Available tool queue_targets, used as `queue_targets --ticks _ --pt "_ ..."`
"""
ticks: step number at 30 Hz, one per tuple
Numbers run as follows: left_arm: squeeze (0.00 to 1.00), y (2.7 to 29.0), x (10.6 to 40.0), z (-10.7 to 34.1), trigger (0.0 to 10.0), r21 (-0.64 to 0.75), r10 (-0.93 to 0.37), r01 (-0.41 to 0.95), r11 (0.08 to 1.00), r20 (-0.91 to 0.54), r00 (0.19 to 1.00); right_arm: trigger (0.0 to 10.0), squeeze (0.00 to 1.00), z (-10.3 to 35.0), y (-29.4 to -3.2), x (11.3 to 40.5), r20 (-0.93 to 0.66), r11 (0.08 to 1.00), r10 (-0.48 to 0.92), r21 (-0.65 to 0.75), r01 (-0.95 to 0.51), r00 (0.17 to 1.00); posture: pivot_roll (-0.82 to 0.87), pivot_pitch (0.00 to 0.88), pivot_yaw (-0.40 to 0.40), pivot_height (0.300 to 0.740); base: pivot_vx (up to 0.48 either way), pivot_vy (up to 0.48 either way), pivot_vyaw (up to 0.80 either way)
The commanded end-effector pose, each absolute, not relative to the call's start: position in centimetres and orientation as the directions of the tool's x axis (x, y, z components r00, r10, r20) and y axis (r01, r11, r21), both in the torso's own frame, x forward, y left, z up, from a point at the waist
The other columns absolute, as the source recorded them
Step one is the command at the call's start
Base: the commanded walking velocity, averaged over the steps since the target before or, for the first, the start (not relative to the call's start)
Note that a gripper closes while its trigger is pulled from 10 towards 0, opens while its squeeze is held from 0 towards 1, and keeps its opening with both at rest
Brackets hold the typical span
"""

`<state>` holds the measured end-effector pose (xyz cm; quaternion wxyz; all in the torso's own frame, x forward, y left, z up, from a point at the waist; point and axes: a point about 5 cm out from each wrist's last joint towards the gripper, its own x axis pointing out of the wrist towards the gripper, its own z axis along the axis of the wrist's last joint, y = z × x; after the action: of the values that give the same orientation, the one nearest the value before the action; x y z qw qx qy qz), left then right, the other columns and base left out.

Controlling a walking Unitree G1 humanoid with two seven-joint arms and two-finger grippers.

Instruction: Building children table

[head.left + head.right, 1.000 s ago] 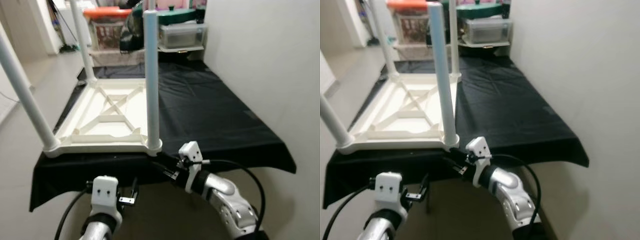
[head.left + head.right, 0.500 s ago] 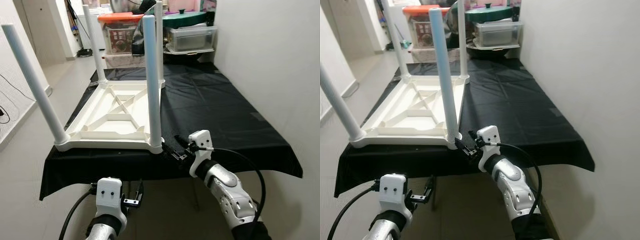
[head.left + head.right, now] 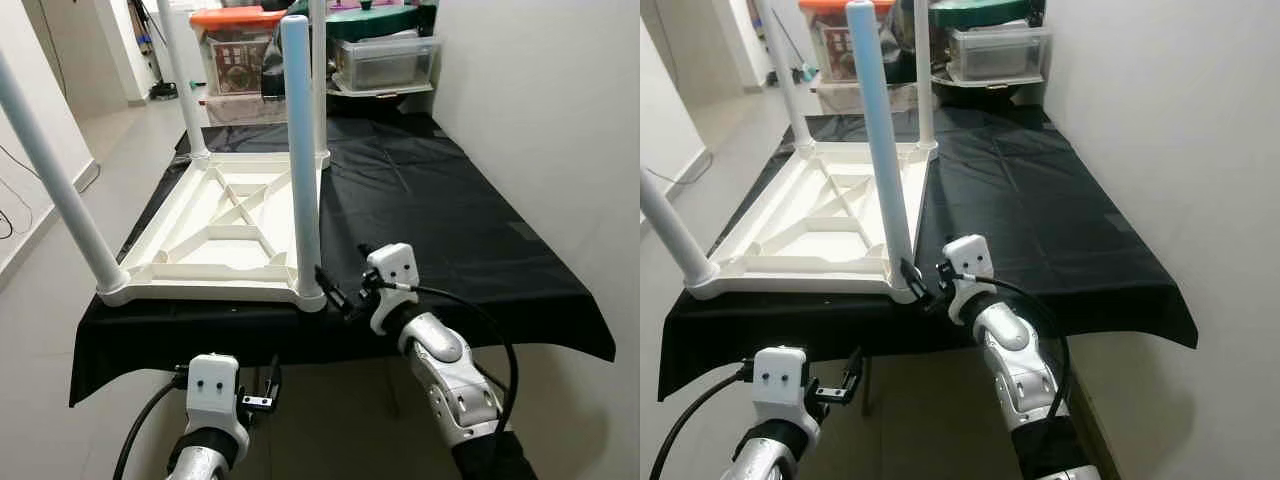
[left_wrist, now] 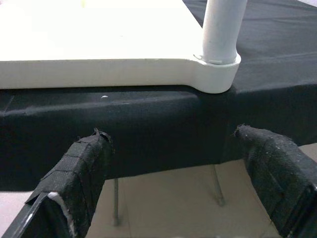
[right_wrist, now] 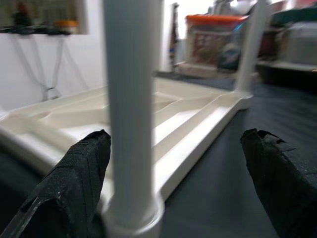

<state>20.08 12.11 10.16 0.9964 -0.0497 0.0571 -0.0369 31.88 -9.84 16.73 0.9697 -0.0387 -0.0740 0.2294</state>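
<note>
The white plastic children table (image 3: 225, 225) lies upside down on the long bench covered with a black cloth (image 3: 450, 220), near the front edge, with its four round white legs standing upward. My right gripper (image 3: 338, 294) is at the near right leg (image 3: 300, 150), low down at its base, where the leg enters the corner socket (image 3: 311, 297). In the right wrist view my two black fingers (image 5: 74, 183) are wide open, with the leg between them but closer to one finger; they hold nothing, and I cannot tell if that finger touches the leg. My left gripper (image 3: 260, 390) is just in front of the edge of the bench, also open and empty, and it looks toward the front rim of the table (image 4: 99, 64). I judge that this table is light, because it is thin moulded plastic with ribs under the top, and it is stiff enough to keep its shape. The legs are smooth and round, so I think they can slip or turn inside padded fingers. A leg is also long, so a grip high up would bend it sideways in the socket. For this reason I would take hold low, close to the socket. The black cloth could slide together with the table if I push strongly.
</note>
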Motion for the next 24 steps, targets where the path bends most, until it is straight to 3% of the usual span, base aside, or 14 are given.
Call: queue_targets --ticks 1,11,24 --pt "0.0 12.3 20.0 10.1 10.0 -0.106 -0.078 0.065 0.992 -0.119 0.99 10.0 0.0 17.7 -9.4 31.9 0.152 0.897 0.44 -0.112 -0.427 0.885 0.07 0.0 0.012 0.74 0.0 0.0 0.0" --pt "0.0 12.3 19.9 10.3 10.0 -0.109 -0.078 0.066 0.992 -0.112 0.991 10.0 0.0 19.1 -6.8 32.5 0.186 0.877 0.476 -0.018 -0.481 0.86 0.08 0.001 0.009 0.74 0.0 0.0 0.0" --pt "0.0 11.9 19.6 10.7 10.0 -0.115 -0.079 0.067 0.991 -0.101 0.992 10.0 0.0 20.7 -3.7 33.7 0.204 0.872 0.479 0.001 -0.489 0.854 0.08 0.026 -0.004 0.74 0.0 0.0 0.0"
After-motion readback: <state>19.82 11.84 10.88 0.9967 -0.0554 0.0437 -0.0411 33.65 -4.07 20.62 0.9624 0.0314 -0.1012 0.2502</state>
